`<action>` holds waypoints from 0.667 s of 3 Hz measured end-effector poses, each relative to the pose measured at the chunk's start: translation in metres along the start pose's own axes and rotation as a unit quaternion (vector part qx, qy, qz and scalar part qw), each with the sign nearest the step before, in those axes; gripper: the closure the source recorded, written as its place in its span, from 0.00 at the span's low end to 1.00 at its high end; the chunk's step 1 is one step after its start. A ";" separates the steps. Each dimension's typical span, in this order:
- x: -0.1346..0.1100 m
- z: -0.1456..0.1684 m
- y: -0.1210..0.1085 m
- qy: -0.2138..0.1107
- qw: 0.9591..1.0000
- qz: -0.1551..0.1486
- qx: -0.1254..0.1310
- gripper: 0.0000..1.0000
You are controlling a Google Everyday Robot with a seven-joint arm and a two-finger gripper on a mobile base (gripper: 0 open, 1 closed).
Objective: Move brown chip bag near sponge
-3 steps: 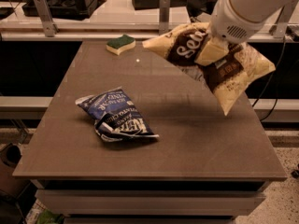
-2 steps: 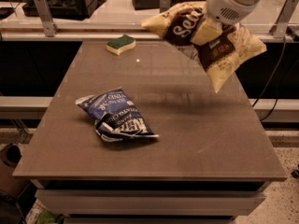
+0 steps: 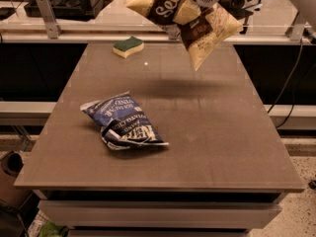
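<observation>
My gripper (image 3: 198, 3) is clamped on the brown chip bag (image 3: 205, 33), holding it in the air above the worktop's (image 3: 207, 132) far edge. The sponge (image 3: 128, 46) lies near the far-left corner. The lift is done; the bag is not yet set down beside it.

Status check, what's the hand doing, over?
Hand high over far edge, holding brown chip bag aloft. Sponge left of it on table. Blue bag well clear.

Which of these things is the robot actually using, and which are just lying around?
Part of the job:
brown chip bag, held in the air over the far end of the table
gripper, at the top, clamped on that bag
sponge, far edge, left of the bag

Just lying about:
blue and white chip bag, near left
</observation>
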State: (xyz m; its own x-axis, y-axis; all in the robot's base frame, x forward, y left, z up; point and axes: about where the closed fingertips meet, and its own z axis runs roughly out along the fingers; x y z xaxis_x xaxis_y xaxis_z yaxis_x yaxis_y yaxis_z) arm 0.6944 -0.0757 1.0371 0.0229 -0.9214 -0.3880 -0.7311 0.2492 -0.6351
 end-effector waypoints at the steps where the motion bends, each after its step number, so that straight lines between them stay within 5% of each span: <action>1: -0.021 0.040 -0.008 0.002 1.000 -0.010 0.014 1.00; 2: -0.027 0.078 -0.014 0.015 0.999 -0.018 0.033 1.00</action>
State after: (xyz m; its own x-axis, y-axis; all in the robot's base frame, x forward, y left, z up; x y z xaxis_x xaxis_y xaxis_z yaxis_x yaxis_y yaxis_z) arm 0.7578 -0.0310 1.0044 0.0263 -0.9385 -0.3442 -0.6830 0.2345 -0.6918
